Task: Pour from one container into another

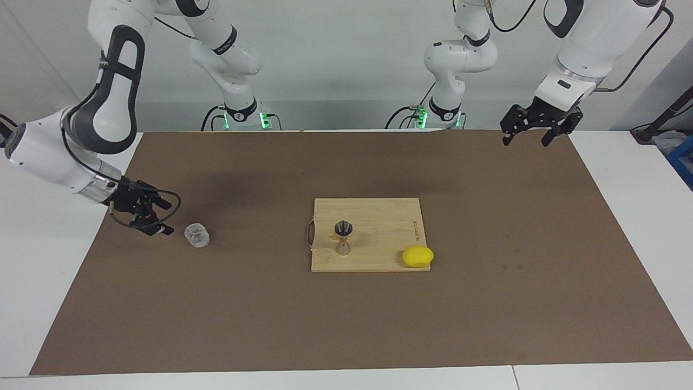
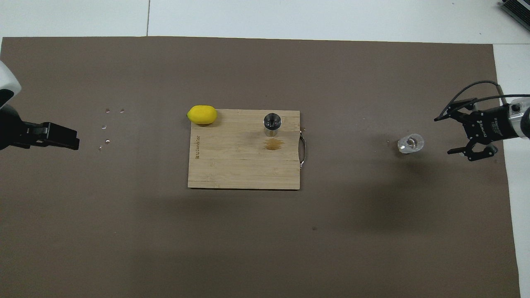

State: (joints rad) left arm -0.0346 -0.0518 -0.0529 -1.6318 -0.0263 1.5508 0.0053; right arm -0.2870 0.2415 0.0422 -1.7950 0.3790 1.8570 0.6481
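Note:
The clear glass tumbler (image 1: 196,235) stands upright and free on the brown mat toward the right arm's end of the table; it also shows in the overhead view (image 2: 410,143). My right gripper (image 1: 167,218) is open and empty, a little above the mat and apart from the tumbler, toward the table's end (image 2: 444,136). The steel jigger (image 1: 343,236) stands upright on the wooden cutting board (image 1: 379,216) at mid-table, and shows in the overhead view (image 2: 272,123). My left gripper (image 1: 525,142) is open and waits raised over the left arm's end of the mat.
A yellow lemon (image 1: 417,256) lies at the board's (image 2: 232,169) corner farthest from the robots, toward the left arm's end. A brownish wet stain (image 2: 273,143) marks the board beside the jigger. Small droplets (image 2: 105,124) dot the mat toward the left arm's end.

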